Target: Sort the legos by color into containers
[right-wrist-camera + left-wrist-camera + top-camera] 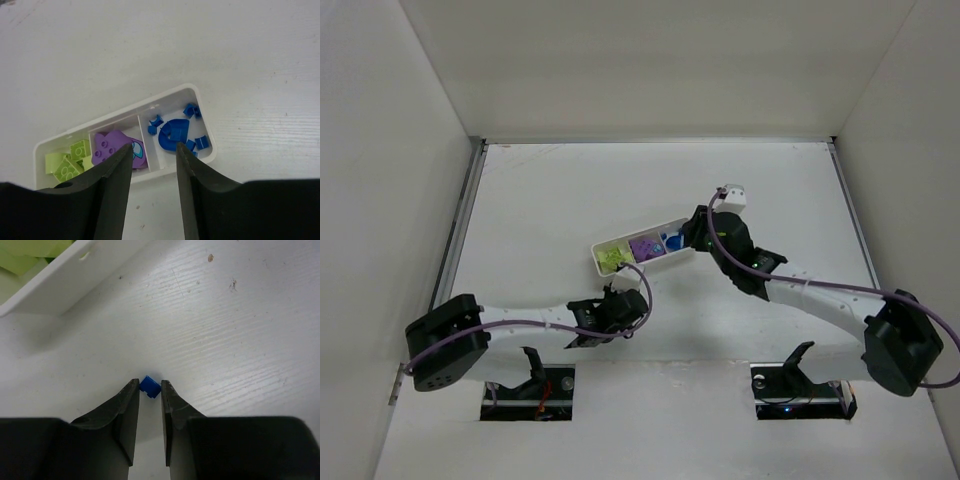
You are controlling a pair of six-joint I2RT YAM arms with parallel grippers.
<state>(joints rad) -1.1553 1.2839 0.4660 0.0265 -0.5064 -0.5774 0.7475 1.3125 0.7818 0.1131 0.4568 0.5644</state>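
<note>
- The left gripper (620,310) is the closest one. It sits low over the white table (560,190), on the near side of the tray.
- Its two black fingers (125,412) are squeezed nearly together. They pinch a tiny blue brick (150,386) right at their tips. The brick rests on the table.
- In the left wrist view, a corner of the long white tray (55,287) shows just past the brick. The brick and the tray do not touch.
- The tray (599,262) lies slanted near the middle of the table. It has three square boxes in a row.
- The box at the left end holds the yellow-green bricks (67,162). There are a few, all piled together.
- The middle box holds the purple blocks (112,145). One has a small blue and white patch.
- The box at the right end holds the blue bits (192,111). A bigger fan-shaped blue piece (174,135) lies in the middle, with the tiny ones around it.
- The right gripper (154,147) hangs over the right end of the tray. Its fingers stand apart and nothing is between them.
- In the right wrist view, the gap between those fingers sits over the wall between the purple box and the blue box.
- Past the tray there is bare table, then the white walls (650,70).
</note>
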